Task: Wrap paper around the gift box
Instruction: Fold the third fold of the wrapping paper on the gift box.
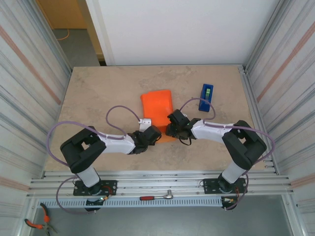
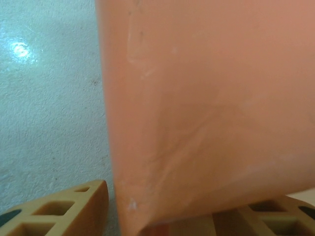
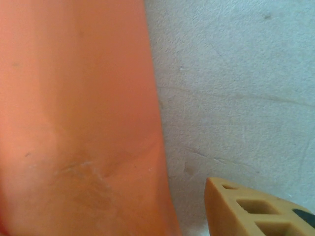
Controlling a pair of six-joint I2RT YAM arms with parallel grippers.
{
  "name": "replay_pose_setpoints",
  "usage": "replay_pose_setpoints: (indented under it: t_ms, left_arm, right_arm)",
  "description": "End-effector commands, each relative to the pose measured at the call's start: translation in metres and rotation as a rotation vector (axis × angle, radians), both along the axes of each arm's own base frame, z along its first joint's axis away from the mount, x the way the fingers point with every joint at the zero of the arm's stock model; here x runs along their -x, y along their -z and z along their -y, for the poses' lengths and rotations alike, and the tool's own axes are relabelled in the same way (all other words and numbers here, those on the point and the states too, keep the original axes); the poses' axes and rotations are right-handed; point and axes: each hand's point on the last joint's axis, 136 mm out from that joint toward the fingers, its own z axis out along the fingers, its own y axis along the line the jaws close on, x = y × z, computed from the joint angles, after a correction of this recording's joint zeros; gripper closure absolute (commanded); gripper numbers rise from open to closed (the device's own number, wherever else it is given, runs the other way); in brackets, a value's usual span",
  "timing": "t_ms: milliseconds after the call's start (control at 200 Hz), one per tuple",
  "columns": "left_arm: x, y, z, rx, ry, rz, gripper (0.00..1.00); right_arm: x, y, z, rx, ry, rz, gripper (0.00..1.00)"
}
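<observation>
So, paper (image 1: pixel 157 105): orange, folded up mid-table (image 1: pixel 98 98), left of the blue tape dispenser (image 1: pixel 206 97)
Left gripper (image 1: pixel 149 136): at the paper's near edge, fingers (image 2: pixel 74 211) apart with paper between, can't tell if it's pinching
Right gripper (image 1: pixel 172 129): same near edge, one finger (image 3: pixel 256 209) visible, jaws can't tell

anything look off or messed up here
The paper shows creases and wrinkles toward its near end, so it is not smooth. A ratchet wrench lies loose on the metal frame.

Blue tape dispenser (image 1: pixel 206 97), red-handled wrench (image 1: pixel 156 196)
</observation>
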Motion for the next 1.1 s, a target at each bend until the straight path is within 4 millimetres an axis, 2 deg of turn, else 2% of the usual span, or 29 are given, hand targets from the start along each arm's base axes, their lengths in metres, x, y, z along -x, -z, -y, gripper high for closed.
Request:
replay_pose_setpoints:
  t_ms: [0, 45, 100, 246, 316, 421, 476, 506, 546, 566, 596, 656, 877, 997, 1092]
  left_arm:
    - [-0.006, -0.004, 0.004, -0.015, -0.003, 0.026, 0.43]
    - [-0.006, -0.004, 0.004, -0.014, -0.002, 0.027, 0.43]
    - [-0.006, -0.003, 0.005, -0.015, -0.002, 0.026, 0.44]
    - [-0.006, -0.003, 0.006, -0.01, 0.001, 0.023, 0.44]
    - [-0.006, -0.002, 0.006, -0.009, -0.003, 0.022, 0.44]
    - [-0.006, -0.003, 0.007, -0.004, -0.002, 0.024, 0.44]
    - [-0.006, -0.003, 0.007, -0.003, -0.003, 0.023, 0.44]
    - [-0.006, -0.003, 0.007, -0.002, -0.003, 0.024, 0.44]
    - [-0.006, -0.004, 0.007, 0.001, -0.005, 0.027, 0.44]
    - [-0.006, -0.005, 0.007, 0.001, -0.003, 0.028, 0.44]
    - [-0.006, -0.006, 0.006, 0.004, -0.004, 0.03, 0.44]
    - [-0.006, -0.009, 0.006, 0.009, -0.002, 0.036, 0.43]
    - [-0.003, -0.027, 0.001, 0.053, 0.0, 0.068, 0.43]
    - [0.004, -0.035, -0.006, 0.106, -0.01, 0.082, 0.43]
    - [0.009, -0.039, -0.011, 0.138, -0.015, 0.089, 0.47]
  right_arm:
    - [-0.004, 0.0, -0.005, 0.006, -0.003, 0.009, 0.61]
    - [-0.004, 0.001, -0.005, 0.007, 0.0, 0.006, 0.69]
    - [-0.004, 0.003, -0.005, 0.005, -0.002, 0.002, 0.75]
    - [0.0, 0.004, -0.006, 0.011, -0.01, -0.003, 0.76]
    - [0.0, 0.004, -0.005, 0.013, -0.009, 0.0, 0.89]
    - [0.002, 0.004, -0.006, 0.016, -0.011, -0.002, 0.99]
    - [0.002, 0.004, -0.005, 0.016, -0.006, -0.001, 0.97]
    - [0.002, 0.004, -0.005, 0.014, -0.005, -0.001, 0.91]
    - [0.003, 0.004, -0.005, 0.017, -0.006, -0.002, 0.78]
    - [0.003, 0.004, -0.005, 0.019, -0.005, -0.003, 0.76]
    - [0.003, 0.004, -0.005, 0.018, -0.006, -0.004, 0.79]
    - [0.003, 0.003, -0.006, 0.01, -0.011, 0.002, 1.0]
    - [0.005, -0.001, -0.002, 0.015, -0.005, 0.007, 1.0]
    - [0.008, -0.004, -0.004, 0.008, -0.021, 0.01, 0.92]
    - [0.01, -0.007, -0.006, 0.01, -0.03, 0.022, 0.91]
